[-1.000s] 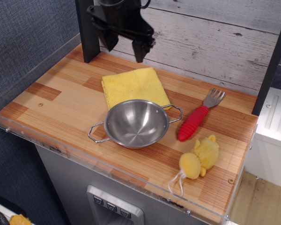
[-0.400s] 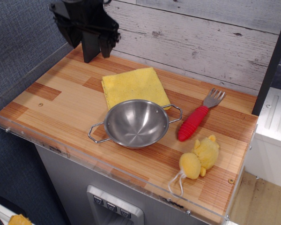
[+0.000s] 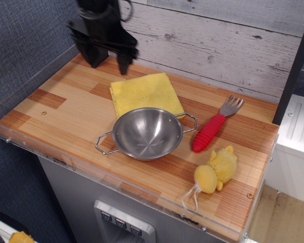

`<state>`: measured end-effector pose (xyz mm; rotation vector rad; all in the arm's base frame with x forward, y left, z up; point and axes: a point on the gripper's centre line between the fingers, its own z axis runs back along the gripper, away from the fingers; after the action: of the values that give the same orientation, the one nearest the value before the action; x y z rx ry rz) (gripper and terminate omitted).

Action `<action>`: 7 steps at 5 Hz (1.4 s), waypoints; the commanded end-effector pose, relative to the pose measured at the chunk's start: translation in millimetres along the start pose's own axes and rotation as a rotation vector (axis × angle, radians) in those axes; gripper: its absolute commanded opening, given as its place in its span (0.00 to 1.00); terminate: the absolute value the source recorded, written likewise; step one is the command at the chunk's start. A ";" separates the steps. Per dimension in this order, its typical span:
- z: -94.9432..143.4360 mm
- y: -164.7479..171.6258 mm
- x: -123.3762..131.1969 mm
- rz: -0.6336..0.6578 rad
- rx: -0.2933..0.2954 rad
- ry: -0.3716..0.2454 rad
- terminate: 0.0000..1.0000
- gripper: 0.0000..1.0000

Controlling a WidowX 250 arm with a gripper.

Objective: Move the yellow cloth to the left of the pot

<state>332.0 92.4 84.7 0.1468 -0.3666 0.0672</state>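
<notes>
The yellow cloth [image 3: 145,93] lies flat on the wooden table, just behind the pot [image 3: 148,132], which overlaps its front edge. The pot is a shallow steel pan with two wire loop handles, near the middle of the table. My gripper [image 3: 106,57] hangs above the back left corner of the table, up and to the left of the cloth. Its jaws are spread apart and hold nothing.
A fork with a red handle [image 3: 209,132] lies right of the pot. A small yellow plush toy [image 3: 217,170] sits at the front right. A clear plastic rim [image 3: 116,188] edges the table. A plank wall [image 3: 218,45] stands behind, and a dark post [image 3: 97,56] at the back left.
My gripper swung left from above the cloth's back edge to the back left corner, then came slightly right and lower. The cloth and the pot have not moved.
</notes>
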 end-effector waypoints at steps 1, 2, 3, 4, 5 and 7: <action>-16.0 -26.4 2.6 -0.038 -0.003 -0.001 0.00 1.00; -27.0 -34.5 1.4 -0.032 -0.014 0.018 0.00 1.00; -41.8 -36.0 0.6 -0.015 -0.024 0.046 0.00 1.00; -56.0 -26.4 2.1 0.012 -0.009 0.070 0.00 1.00; -67.3 -14.6 2.5 0.040 0.006 0.080 0.00 1.00; -72.3 7.9 -13.6 0.148 0.003 0.096 0.00 1.00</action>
<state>349.1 100.0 10.6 0.1124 -0.2791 0.2047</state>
